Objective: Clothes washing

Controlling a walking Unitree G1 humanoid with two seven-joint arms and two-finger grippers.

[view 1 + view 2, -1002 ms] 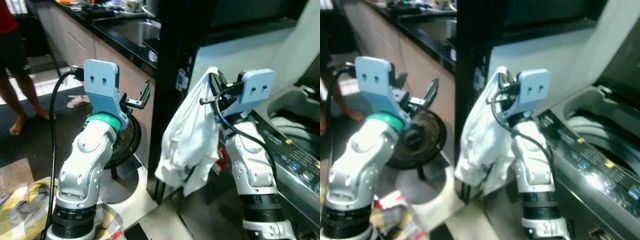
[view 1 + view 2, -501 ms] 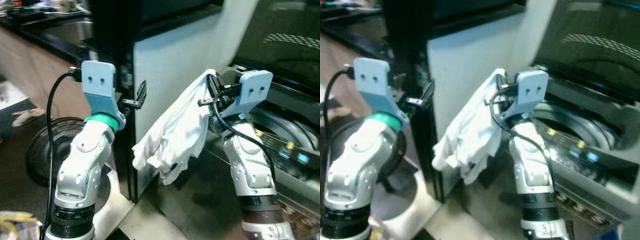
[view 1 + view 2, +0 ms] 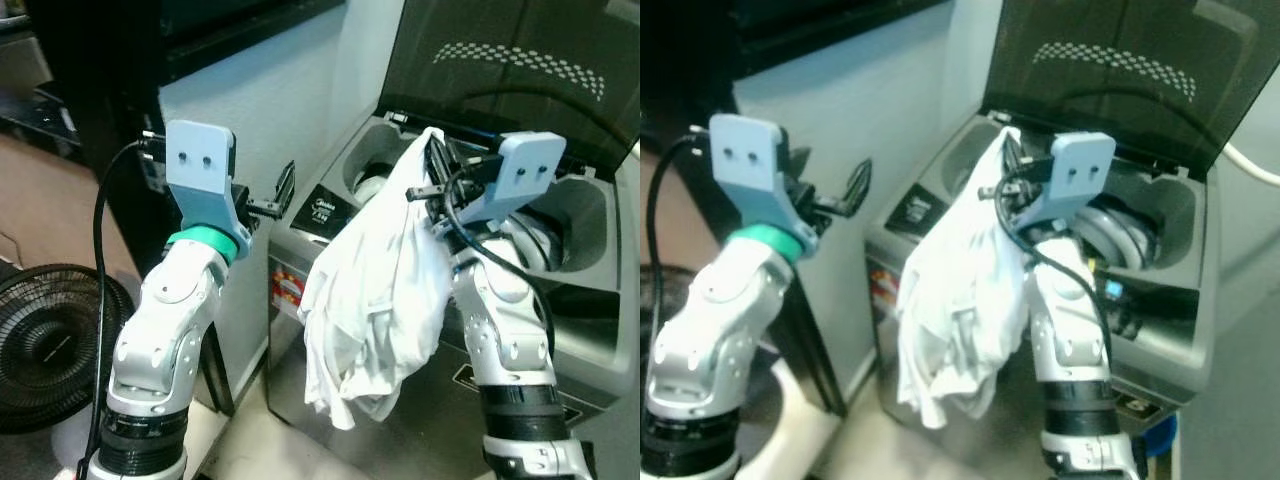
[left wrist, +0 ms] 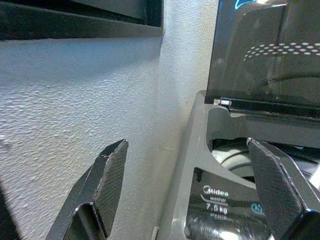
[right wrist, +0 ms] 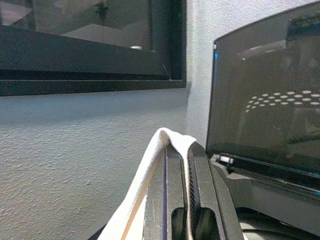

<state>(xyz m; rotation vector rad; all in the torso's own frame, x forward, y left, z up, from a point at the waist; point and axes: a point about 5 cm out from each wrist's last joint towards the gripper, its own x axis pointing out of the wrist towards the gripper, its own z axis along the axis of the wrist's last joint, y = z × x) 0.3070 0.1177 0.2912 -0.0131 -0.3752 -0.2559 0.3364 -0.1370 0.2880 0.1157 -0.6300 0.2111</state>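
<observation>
Swinging round has brought the washer (image 3: 560, 250) before you, lid up.
Your right gripper (image 3: 432, 170) pinches the limp, light shirt (image 3: 375, 290) by one fold, hanging at 6 o'clock; left gripper (image 3: 275, 195) gapes wide, holding nothing.

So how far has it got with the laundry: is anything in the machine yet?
Already done: the washing machine stands with its lid raised, and the right tool is shut on a white garment. In hand: that garment hangs in front of the machine, not yet over the drum. The left tool is open and holds nothing. Left: lifting the garment over the rim and dropping it in. The drum's contents can't be made out.
</observation>
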